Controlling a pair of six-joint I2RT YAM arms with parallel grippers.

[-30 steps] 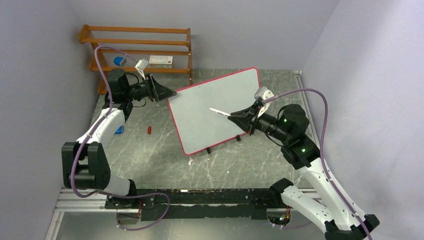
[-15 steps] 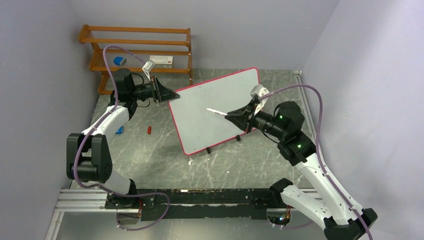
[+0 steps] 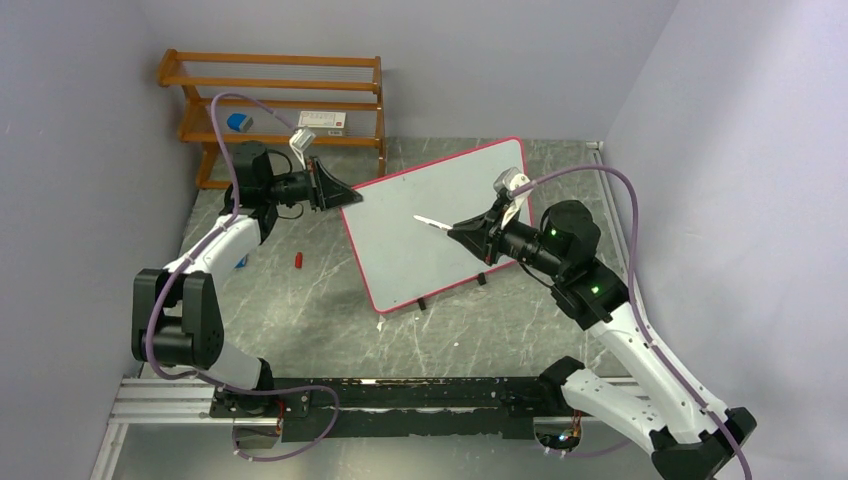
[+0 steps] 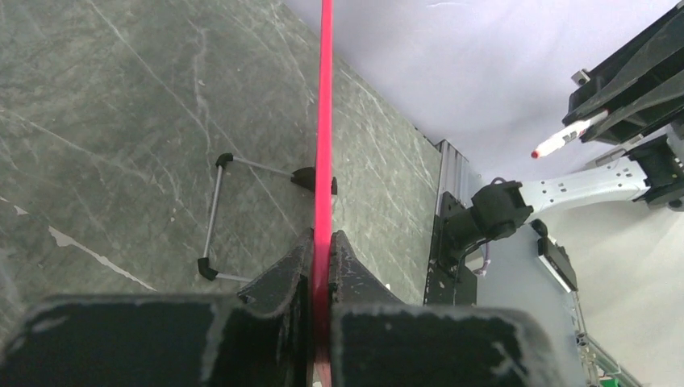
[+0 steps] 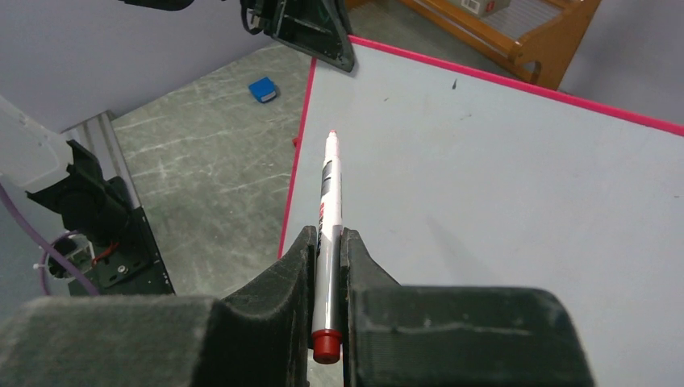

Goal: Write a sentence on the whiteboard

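Observation:
The whiteboard (image 3: 420, 225) stands tilted on the table, white with a thin red frame. My left gripper (image 3: 345, 195) is shut on the frame at its upper left corner. In the left wrist view the frame (image 4: 325, 121) runs edge-on between the fingers of the left gripper (image 4: 323, 242). My right gripper (image 3: 455, 230) is shut on a white marker (image 3: 432, 221) with a red tip. In the right wrist view the marker (image 5: 329, 189) points from the right gripper (image 5: 327, 238) at the board face (image 5: 500, 185), tip a short way off it. The face is blank, so the sentence is not in view.
A wooden slatted rack (image 3: 275, 100) stands at the back left, holding a blue item (image 3: 237, 122) and a white box (image 3: 322, 121). A red cap (image 3: 298, 260) and a blue block (image 5: 261, 89) lie on the table left of the board. The board's black feet (image 3: 420, 303) face the arms.
The left gripper has closed onto the board's corner frame, and that arm has shifted right. The right arm has stayed nearly still with the marker.

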